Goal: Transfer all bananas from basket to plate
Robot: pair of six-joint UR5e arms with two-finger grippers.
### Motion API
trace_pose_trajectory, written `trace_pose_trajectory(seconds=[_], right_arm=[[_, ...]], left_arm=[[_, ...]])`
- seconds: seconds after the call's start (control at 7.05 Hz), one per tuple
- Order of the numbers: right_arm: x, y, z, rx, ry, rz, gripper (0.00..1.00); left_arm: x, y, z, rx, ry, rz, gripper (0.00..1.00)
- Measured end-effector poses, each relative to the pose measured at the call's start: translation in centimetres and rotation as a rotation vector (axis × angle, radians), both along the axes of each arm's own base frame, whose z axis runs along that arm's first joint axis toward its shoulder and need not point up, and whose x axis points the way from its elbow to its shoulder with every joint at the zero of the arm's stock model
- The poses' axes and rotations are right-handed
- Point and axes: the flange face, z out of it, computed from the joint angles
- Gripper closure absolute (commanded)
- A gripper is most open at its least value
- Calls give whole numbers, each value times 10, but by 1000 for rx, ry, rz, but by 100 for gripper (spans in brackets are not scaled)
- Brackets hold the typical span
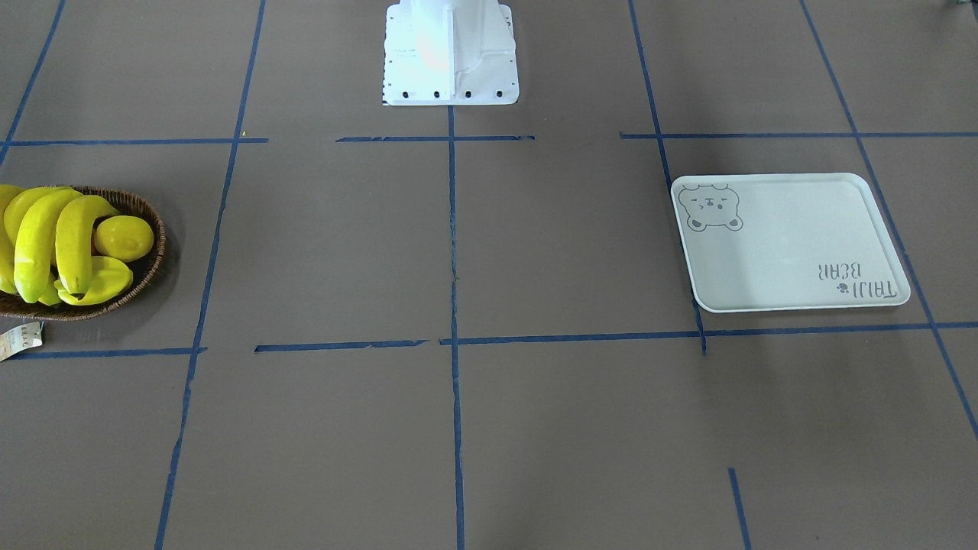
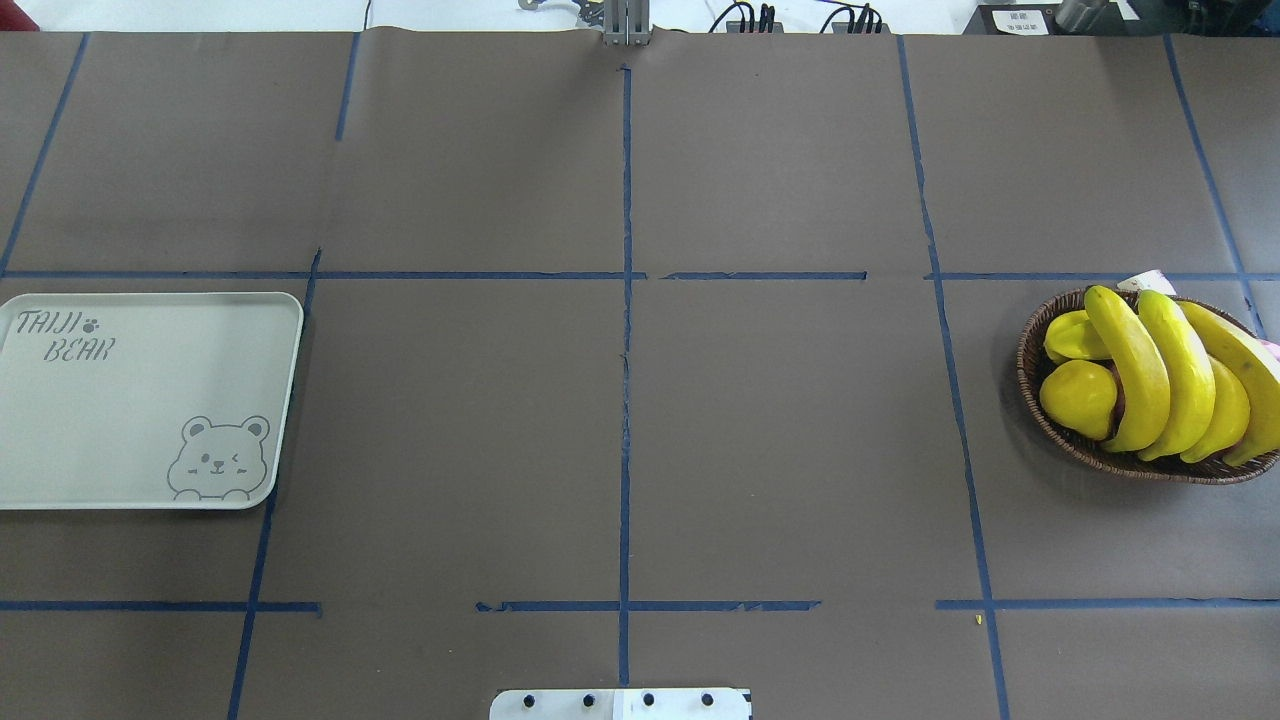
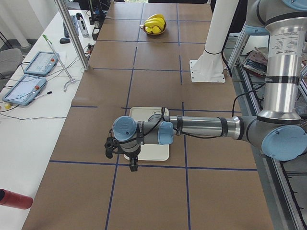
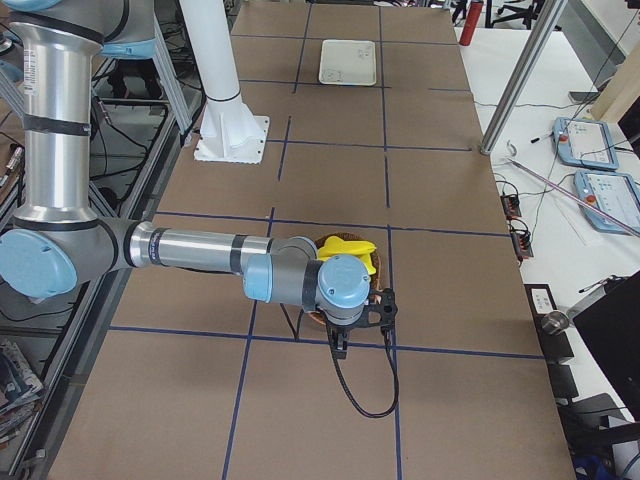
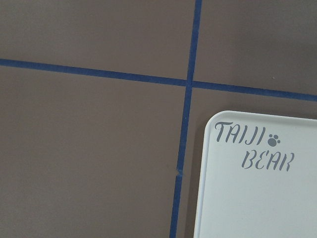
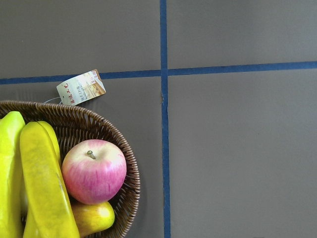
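**Brown-papered worktable with fruit basket and plate at opposite ends**

Brown paper covers the table [image 2: 450, 420], which strips of blue tape [image 2: 626, 200] divide into rectangles. A white pedestal [image 1: 451, 53] stands at the middle of the robot's edge.

On the robot's right sits an oval, shallow, dark-brown woven wicker basket [image 2: 1026, 365]. It holds all four long, curved, bright-yellow bananas [image 2: 1185, 375], which lie side by side with their ends reaching over the rim. Sharing the basket are a round yellow lemon [image 2: 1078, 398] and a ribbed yellow starfruit [image 2: 1072, 337]. The right wrist view also shows a pink-and-yellow apple [image 6: 94, 171] touching one banana. A small paper tag [image 6: 80, 88] lies on the table just outside the rim.

On the robot's left, well apart from the basket, lies the pale grey-white rectangular plate [image 2: 120, 420]. It has rounded corners and is printed with a bear face and the words "TAIJI BEAR".

The left gripper [image 3: 133, 166] hangs above the plate's outer end, its arm stretched level across the table. The right gripper [image 4: 339, 347] hangs above the outer end of the basket, partly hiding it in the right side view. Each gripper shows only in its own side view. From there it cannot be told how far the fingers are spread, or whether they hold anything.
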Motion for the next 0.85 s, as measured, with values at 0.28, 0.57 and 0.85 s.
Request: trace_pose_trajectory(seconds=[0.28,0.57,0.85], right_arm=[[1,-1,0,-4,2,3,0],[1,-1,1,-7,4,5,0],[1,-2,0,-6,6,8,0]], left_arm=[[0,0,1,-2,0,0,0],[0,-1,1,-1,0,0,0],[0,-2,0,1,0,0,0]])
